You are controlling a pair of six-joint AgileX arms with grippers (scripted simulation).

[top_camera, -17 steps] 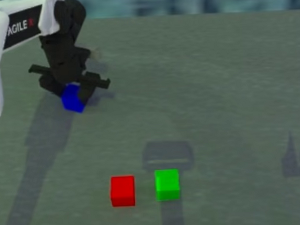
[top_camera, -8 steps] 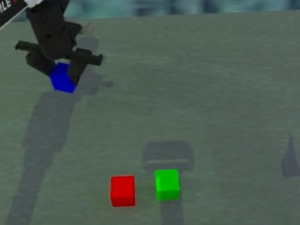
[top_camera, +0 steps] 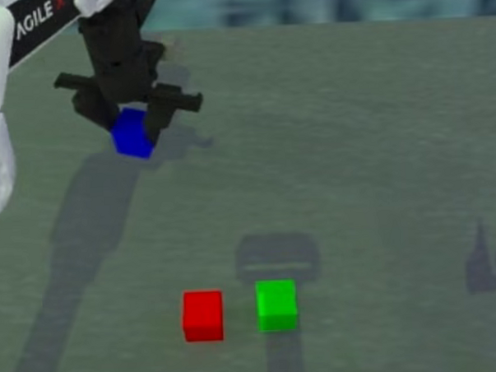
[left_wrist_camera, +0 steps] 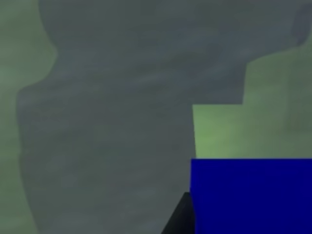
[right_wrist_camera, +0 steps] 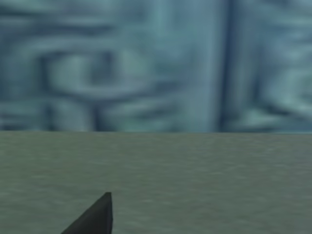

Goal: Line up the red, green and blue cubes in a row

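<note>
Up at the far left, the left gripper [top_camera: 133, 125] pinched the blue cube [top_camera: 133, 133] above the table [top_camera: 378, 147]; red cube [top_camera: 202, 314] and green cube [top_camera: 276, 303] sat side by side well below-right of it.

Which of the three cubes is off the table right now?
The blue cube, gripped in the left pincer at the table's far left. The red cube and green cube sit side by side on the table, untouched.

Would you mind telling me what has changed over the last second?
The left end effector, shut on the small deep-blue cube, first carried it toward the table's far left, then back rightward. The bright red cube and bright green cube stayed put.
</note>
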